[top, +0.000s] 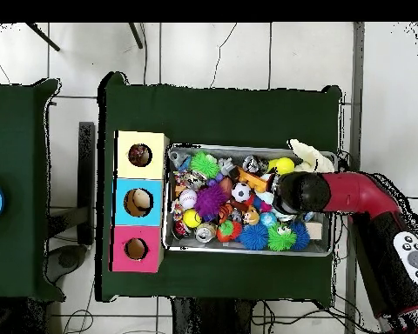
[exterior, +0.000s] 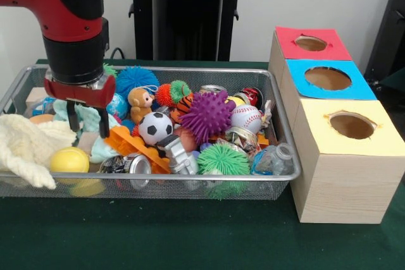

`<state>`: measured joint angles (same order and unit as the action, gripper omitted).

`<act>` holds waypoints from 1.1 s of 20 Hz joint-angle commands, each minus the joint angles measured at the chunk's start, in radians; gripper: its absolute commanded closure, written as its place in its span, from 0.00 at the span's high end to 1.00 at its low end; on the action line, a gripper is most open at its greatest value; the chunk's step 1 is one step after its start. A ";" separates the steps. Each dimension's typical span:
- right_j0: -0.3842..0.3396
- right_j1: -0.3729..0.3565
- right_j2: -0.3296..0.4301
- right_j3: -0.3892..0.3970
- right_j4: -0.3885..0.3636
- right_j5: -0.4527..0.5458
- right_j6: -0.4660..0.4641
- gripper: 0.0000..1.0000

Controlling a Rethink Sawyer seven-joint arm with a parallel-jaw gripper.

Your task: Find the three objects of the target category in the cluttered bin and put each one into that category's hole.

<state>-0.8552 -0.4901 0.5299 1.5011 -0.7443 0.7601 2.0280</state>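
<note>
The cluttered bin [exterior: 276, 102] is sitting on the green counter [exterior: 190, 238], its right end just beside a row of three wooden boxes — red-topped [exterior: 311, 43], blue-topped [exterior: 328, 79] and yellow-topped [exterior: 351, 126], each with a round hole. The end effector [exterior: 88, 128] is hanging over the bin's left part in the front view, its two dark fingers [exterior: 103, 124] standing apart with nothing between them, tips just above a pale teal item [exterior: 92, 118]. A yellow ball [exterior: 69, 160] and a cream knitted cloth [exterior: 25, 147] are lying near it; a soccer ball [exterior: 155, 128] and a purple spiky ball [exterior: 207, 116] are resting toward the middle.
</note>
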 commanded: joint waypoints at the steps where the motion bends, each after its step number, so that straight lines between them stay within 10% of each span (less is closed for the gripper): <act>1: 0.003 0.056 -0.010 -0.010 -0.081 -0.058 -0.186 1.00; 22: 0.094 0.155 -0.076 -0.028 -0.147 -0.173 -0.049 1.00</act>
<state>-0.8207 -0.4745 0.4989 1.4977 -0.8091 0.6542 2.0278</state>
